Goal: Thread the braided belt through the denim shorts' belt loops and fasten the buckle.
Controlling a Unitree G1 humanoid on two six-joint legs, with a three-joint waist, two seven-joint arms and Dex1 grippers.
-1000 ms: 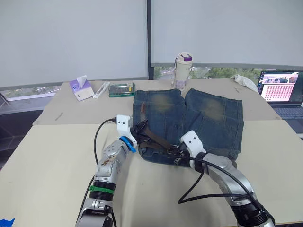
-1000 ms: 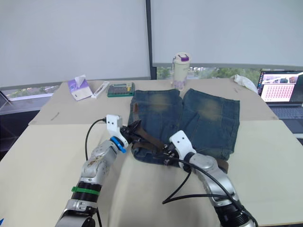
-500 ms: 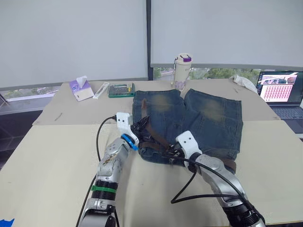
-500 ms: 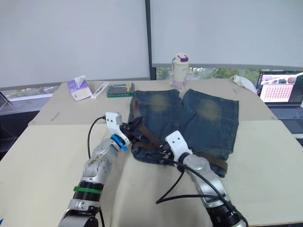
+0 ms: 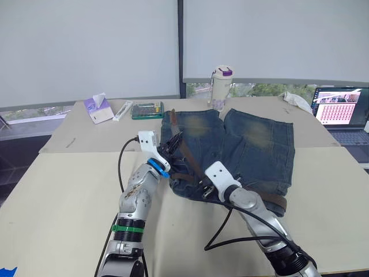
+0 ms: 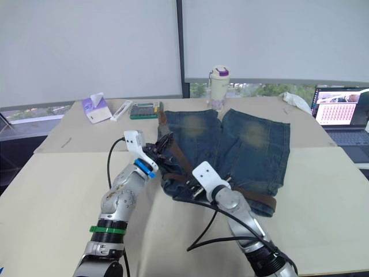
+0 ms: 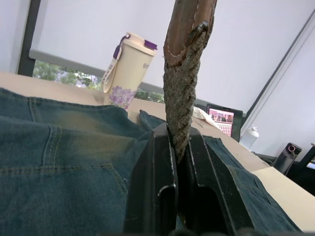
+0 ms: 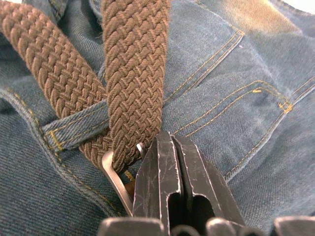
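Left eye view has the denim shorts [image 5: 230, 147] flat on the table, left wrist view shows the left gripper [image 7: 179, 147] pinching the braided belt [image 7: 186, 73] tip, right wrist view shows the right gripper [image 8: 170, 147] pressed together by the buckle [image 8: 115, 179], so I'd guess we're mid-fastening and next comes feeding that tip through.

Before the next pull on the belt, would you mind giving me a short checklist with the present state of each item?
1. Left hand grip on the braided belt: ok, fingers shut on the strap just below its leather tip.
2. Right hand at the buckle: ok for position, fingers shut with their tips against the metal frame; whether they actually pinch it, cannot tell.
3. Belt through a belt loop: ok, the strap passes under this denim strip.
4. Buckle fastened: not ok, the tip is held up above the denim shorts.
5. Remaining loops threaded: cannot tell.
6. Cup clear of the shorts: ok, it stands beyond the leg hems.
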